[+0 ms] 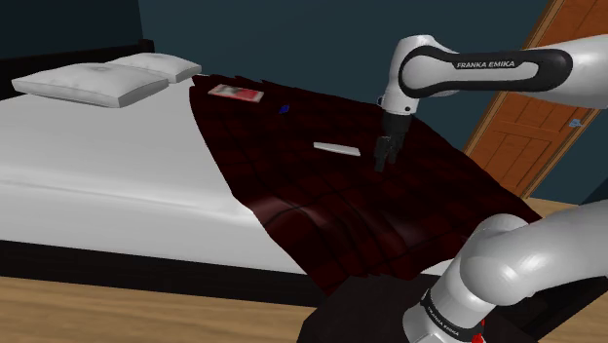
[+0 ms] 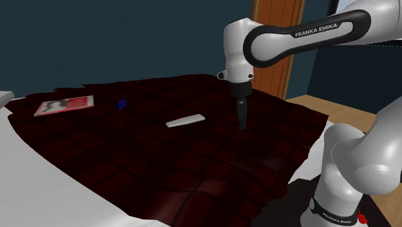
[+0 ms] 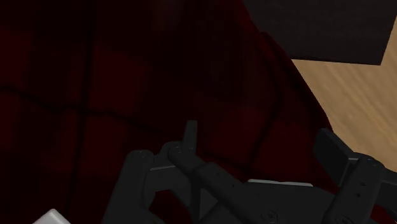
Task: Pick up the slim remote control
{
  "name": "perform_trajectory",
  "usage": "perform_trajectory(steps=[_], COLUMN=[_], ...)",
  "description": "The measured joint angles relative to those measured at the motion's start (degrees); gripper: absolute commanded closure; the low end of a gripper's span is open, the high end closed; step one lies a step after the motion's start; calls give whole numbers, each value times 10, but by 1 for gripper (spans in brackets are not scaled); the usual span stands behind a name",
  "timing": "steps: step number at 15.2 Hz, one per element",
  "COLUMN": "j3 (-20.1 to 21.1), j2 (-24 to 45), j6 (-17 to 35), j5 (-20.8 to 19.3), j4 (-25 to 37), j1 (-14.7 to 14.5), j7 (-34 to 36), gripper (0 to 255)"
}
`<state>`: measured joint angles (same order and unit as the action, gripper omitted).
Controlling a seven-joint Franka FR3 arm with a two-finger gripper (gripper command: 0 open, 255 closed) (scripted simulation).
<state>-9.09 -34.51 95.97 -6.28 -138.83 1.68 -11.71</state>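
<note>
The slim remote control is a thin white bar lying flat on the dark red blanket; the second exterior view shows the remote too. My black gripper hangs just above the blanket, a short way to the shoulder view's right of the remote and not touching it. From the second exterior view the gripper points straight down. In the wrist view the gripper is open, with only blanket between its fingers. A white corner shows near one finger's base; I cannot tell what it is.
A red and white book and a small blue object lie further back on the blanket. Two white pillows sit at the head of the bed. A wooden door stands behind the arm. Wooden floor lies past the blanket's edge.
</note>
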Motion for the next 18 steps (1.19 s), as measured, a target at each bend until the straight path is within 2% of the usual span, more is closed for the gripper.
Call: perform_trajectory(steps=[5, 9, 14, 18], j3=[-57, -96, -133, -149], j2=[85, 162, 269, 360], j6=[63, 108, 147, 170], j5=[-25, -24, 4, 44], j4=[41, 88, 171, 246], j1=[-3, -8, -15, -11], j7=[-113, -204, -321, -416], gripper=[0, 0, 0, 0])
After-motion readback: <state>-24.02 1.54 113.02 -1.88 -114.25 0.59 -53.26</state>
